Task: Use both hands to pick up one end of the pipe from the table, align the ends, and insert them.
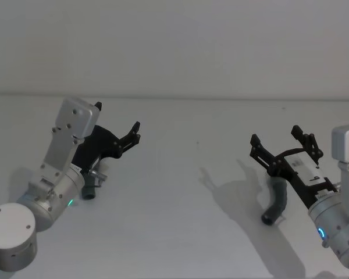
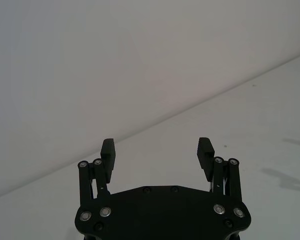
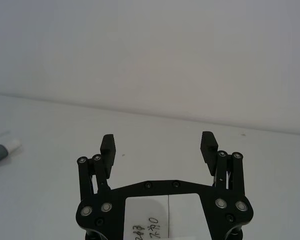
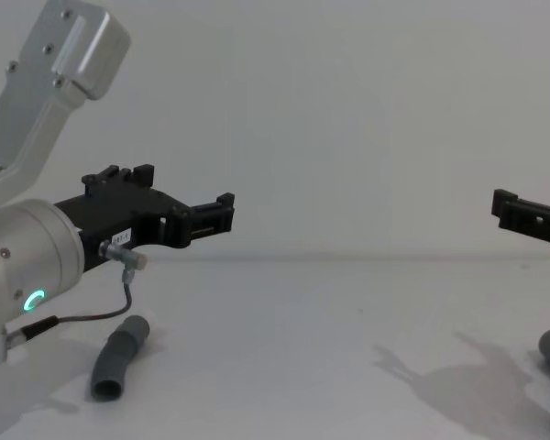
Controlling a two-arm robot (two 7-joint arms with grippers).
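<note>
While both hang spread wide, bent pipe piece (image 4: pixel 119 357) on the table (image 1: pixel 180 232) below the left gripper (image 2: pixel 157 150), bent pipe piece (image 1: pixel 277 203) seemingly under the right gripper (image 1: pixel 275 135).

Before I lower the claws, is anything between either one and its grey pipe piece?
Nothing visible does. The open black plastic left claw hangs over the short dark-grey tube piece, the right claw over the other grey piece.
</note>
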